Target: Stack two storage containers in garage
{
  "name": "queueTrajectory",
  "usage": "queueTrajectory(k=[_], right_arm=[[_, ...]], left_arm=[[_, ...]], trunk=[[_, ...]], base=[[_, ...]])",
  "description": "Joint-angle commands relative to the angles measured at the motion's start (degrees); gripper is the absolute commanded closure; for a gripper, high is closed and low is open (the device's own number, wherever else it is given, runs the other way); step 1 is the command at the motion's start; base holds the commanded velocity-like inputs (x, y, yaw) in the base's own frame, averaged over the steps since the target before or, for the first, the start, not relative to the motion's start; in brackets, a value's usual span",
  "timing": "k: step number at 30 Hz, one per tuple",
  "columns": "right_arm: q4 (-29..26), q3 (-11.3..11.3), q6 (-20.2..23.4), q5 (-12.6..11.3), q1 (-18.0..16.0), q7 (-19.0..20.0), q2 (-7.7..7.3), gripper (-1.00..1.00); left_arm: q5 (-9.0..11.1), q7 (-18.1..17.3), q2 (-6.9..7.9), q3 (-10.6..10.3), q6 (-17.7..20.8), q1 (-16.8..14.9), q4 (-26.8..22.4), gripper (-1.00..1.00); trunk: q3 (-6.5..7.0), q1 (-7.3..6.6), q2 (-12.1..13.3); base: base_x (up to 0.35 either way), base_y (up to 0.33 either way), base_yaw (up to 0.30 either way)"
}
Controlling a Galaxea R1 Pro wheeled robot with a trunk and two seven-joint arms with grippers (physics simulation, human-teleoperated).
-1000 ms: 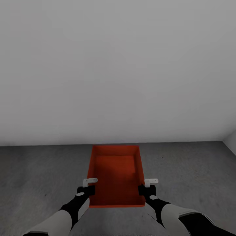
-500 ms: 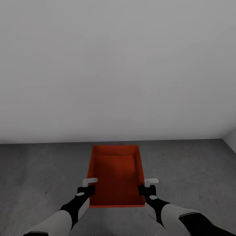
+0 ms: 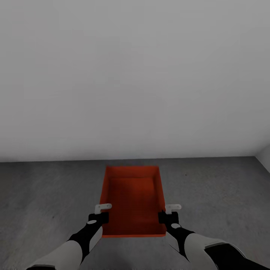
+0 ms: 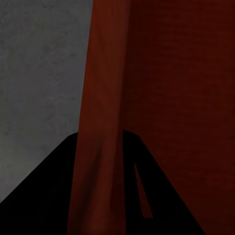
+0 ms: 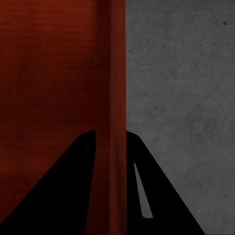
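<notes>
Wall base farther up; container [image 3: 132, 202] lengthwise toward wall [image 3: 135, 75]

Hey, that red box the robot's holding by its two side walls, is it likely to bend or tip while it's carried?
The red box probably stays stiff: its walls look straight where the left gripper and right gripper pinch them. It seems light, being open and empty. Held near the robot's end on both sides, it looks level, so tipping seems unlikely, though a thin wall might slip.

Dim, even light, soft render, faint shadows, no glare
</notes>
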Motion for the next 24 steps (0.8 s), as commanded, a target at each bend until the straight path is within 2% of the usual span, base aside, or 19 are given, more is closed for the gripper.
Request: queueTrajectory(k=[1,24], right_arm=[[-2.7,-2.4,-0.1,1.8,-0.1,0.5,0.06,1.0],[-2.7,-2.4,-0.1,1.8,-0.1,0.5,0.05,1.0]], left_arm=[[0.3,0.5,0.43,0.2,-0.1,0.0,0.1,1.0],[0.3,0.5,0.4,0.2,-0.1,0.0,0.2,1.0]], trunk=[[-0.16,0.01,-0.1],[-2.28,0.01,-0.1]], base=[[0.0,0.0,0.0],[0.0,0.0,0.0]])
